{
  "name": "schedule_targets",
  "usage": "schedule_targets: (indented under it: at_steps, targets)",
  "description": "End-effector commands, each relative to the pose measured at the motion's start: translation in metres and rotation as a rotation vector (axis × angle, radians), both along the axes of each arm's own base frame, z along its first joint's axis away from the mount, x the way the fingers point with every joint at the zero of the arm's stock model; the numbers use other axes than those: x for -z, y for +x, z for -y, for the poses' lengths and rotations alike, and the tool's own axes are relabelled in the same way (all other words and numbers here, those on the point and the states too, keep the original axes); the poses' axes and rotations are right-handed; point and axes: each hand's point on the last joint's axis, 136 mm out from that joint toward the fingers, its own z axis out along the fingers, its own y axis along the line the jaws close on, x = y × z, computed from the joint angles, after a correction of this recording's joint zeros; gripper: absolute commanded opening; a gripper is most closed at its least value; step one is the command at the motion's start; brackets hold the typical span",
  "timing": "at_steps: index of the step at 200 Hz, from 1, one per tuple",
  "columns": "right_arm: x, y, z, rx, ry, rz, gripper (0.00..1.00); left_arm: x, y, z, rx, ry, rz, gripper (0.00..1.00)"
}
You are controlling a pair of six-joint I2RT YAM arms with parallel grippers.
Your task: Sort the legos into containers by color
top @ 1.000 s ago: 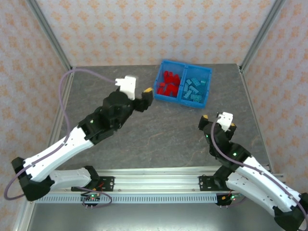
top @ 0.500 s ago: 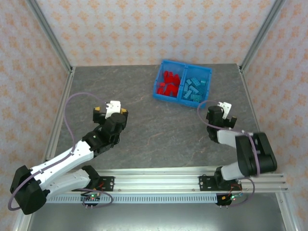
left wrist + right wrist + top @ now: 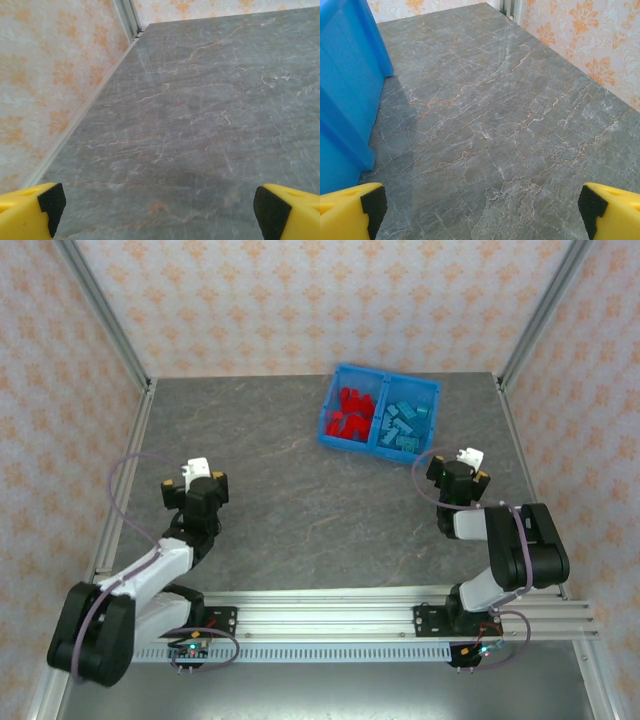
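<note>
the blue bin [image 3: 380, 426] sits at the far side of the worktop [image 3: 320, 525], with red legos [image 3: 349, 412] in its left compartment and teal legos [image 3: 404, 425] in its right. the left pincer [image 3: 159, 210] is spread wide, holding nothing, well apart from the bin. the right pincer [image 3: 481, 210], also spread and bare, hovers near the bin's right end.

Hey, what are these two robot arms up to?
They're sorting lego bricks by color into a blue bin. The red legos lie in its left compartment and the teal legos in its right one, so the sorting looks done. The left gripper and right gripper are both open, holding nothing, over the table.
</note>
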Motion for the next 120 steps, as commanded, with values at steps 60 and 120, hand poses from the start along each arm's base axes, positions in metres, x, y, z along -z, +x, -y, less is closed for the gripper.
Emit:
schedule_targets:
  at_steps: [60,120]
  targets:
    - [-0.011,0.004,-0.003,-0.006,0.003,0.047,0.99,0.025,0.069,0.014,0.165,-0.134,0.061,1.0]
    - [-0.01,0.004,-0.003,-0.007,0.002,0.043,0.99,0.025,0.07,0.015,0.174,-0.136,0.056,1.0]
